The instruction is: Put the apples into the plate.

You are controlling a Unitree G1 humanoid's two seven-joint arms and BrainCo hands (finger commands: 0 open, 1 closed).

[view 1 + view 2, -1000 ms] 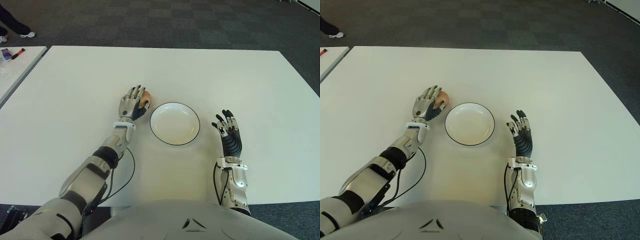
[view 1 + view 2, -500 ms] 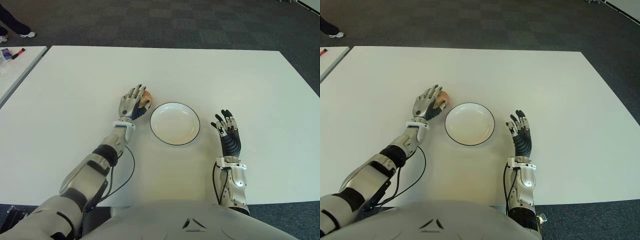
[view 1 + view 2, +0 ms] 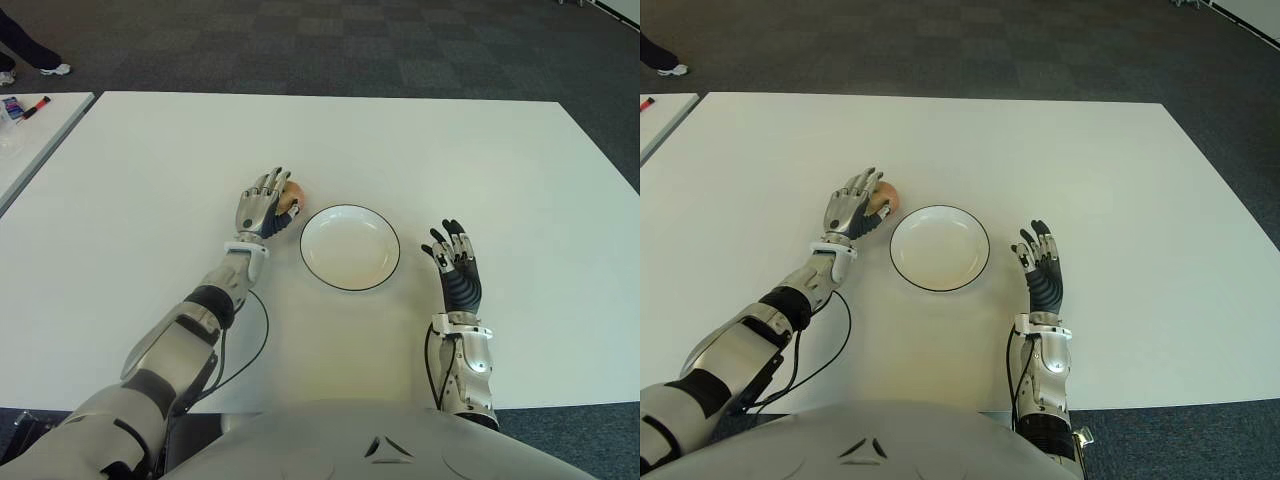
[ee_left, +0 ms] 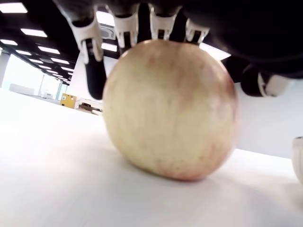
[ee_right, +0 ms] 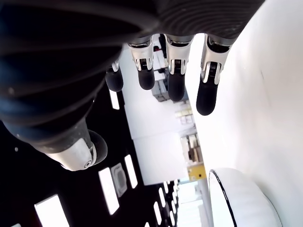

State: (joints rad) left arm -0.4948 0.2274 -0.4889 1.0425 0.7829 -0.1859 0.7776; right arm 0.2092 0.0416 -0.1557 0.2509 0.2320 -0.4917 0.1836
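Observation:
A yellow-pink apple (image 3: 293,195) sits on the white table (image 3: 150,170), just left of the white, dark-rimmed plate (image 3: 330,262), which holds nothing. My left hand (image 3: 262,207) arches over the apple from the near-left side. In the left wrist view the apple (image 4: 170,109) rests on the table with the fingertips (image 4: 127,29) at its top and far side, and the thumb (image 4: 258,81) stands a little apart from it. The fingers are spread, not clamped. My right hand (image 3: 455,262) shows right of the plate with its fingers (image 5: 174,78) spread, holding nothing.
A second white table (image 3: 30,135) with small items stands at the far left, across a narrow gap. A person's shoe (image 3: 55,69) shows on the dark carpet beyond it. A cable (image 3: 258,345) loops beside my left forearm.
My left forearm has shifted slightly forward while the hand stays over the apple. The apple, the plate and the right hand have not moved.

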